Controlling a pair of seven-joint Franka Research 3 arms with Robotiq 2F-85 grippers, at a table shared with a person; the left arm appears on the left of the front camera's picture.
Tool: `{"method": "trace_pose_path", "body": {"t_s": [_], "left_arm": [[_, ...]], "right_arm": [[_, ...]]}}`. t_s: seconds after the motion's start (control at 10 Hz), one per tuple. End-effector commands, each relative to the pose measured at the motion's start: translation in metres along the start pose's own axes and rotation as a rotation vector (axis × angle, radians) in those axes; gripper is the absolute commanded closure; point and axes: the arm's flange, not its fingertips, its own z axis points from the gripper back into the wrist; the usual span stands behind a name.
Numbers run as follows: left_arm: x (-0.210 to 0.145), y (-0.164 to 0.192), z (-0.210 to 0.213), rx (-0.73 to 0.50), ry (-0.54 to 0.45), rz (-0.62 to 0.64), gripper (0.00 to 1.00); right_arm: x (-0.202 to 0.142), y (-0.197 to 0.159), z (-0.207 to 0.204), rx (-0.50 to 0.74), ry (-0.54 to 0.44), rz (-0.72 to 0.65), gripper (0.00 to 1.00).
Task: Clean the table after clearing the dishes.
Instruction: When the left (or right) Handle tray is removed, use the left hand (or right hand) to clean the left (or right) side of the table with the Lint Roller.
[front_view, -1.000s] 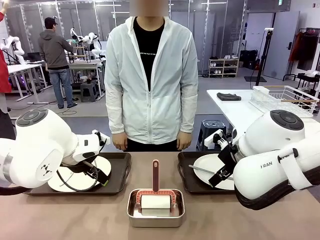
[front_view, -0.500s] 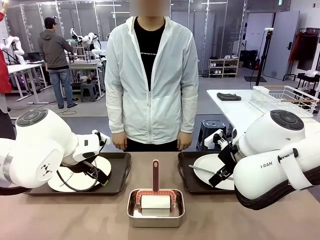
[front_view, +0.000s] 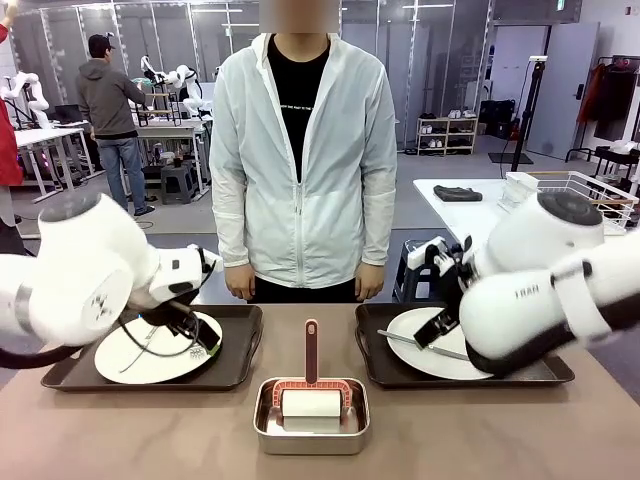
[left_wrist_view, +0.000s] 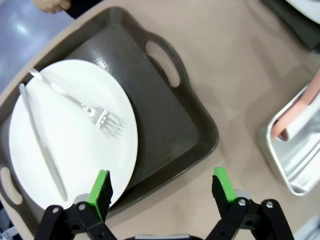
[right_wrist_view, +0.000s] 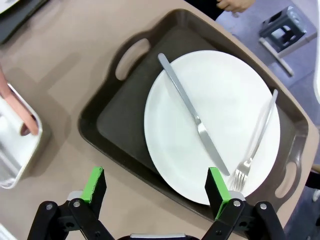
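So both arms have lifted since a second ago, uncovering more of each plate. My left gripper (left_wrist_view: 162, 185) hangs with jaws spread wide and empty above the edge of the left tray (left_wrist_view: 195, 135); the left plate (left_wrist_view: 75, 165) in it carries a fork (left_wrist_view: 95, 112) and knife (left_wrist_view: 42, 145). Right gripper (right_wrist_view: 156, 186), likewise spread with nothing in it, hovers over the edge of the right tray (right_wrist_view: 115, 120), right plate (right_wrist_view: 220, 100) inside with cutlery (right_wrist_view: 192, 112). Bare table (front_view: 150, 430) separates both trays from the steel pan (front_view: 311, 443) holding a pink-handled roller (front_view: 311, 403).

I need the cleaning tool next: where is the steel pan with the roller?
In the front view, the steel pan sits mid-table, just robot-side of the gap between the left tray and the right tray.
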Motion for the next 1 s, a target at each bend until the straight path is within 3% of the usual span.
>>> {"method": "trace_pose_path", "body": {"t_s": [0.0, 0.2, 0.4, 0.5, 0.7, 0.9], "left_arm": [[0.015, 0.039, 0.037, -0.162, 0.055, 0.006, 0.00], [0.015, 0.081, 0.062, -0.422, 0.016, 0.108, 0.00], [0.006, 0.119, 0.082, -0.739, -0.100, 0.212, 0.00], [-0.003, 0.137, 0.090, -0.831, -0.162, 0.274, 0.00], [-0.028, 0.172, 0.110, -0.934, -0.281, 0.414, 0.00], [-0.059, 0.216, 0.133, -0.928, -0.374, 0.516, 0.00]], "right_arm": [[0.025, -0.025, 0.019, 0.175, 0.019, -0.052, 0.00], [0.038, -0.051, 0.039, 0.361, -0.013, -0.172, 0.00], [0.034, -0.078, 0.058, 0.620, -0.062, -0.317, 0.00], [0.027, -0.094, 0.067, 0.712, -0.099, -0.393, 0.00], [0.003, -0.132, 0.081, 0.859, -0.106, -0.512, 0.00], [-0.034, -0.174, 0.106, 0.907, -0.142, -0.585, 0.00]]}}
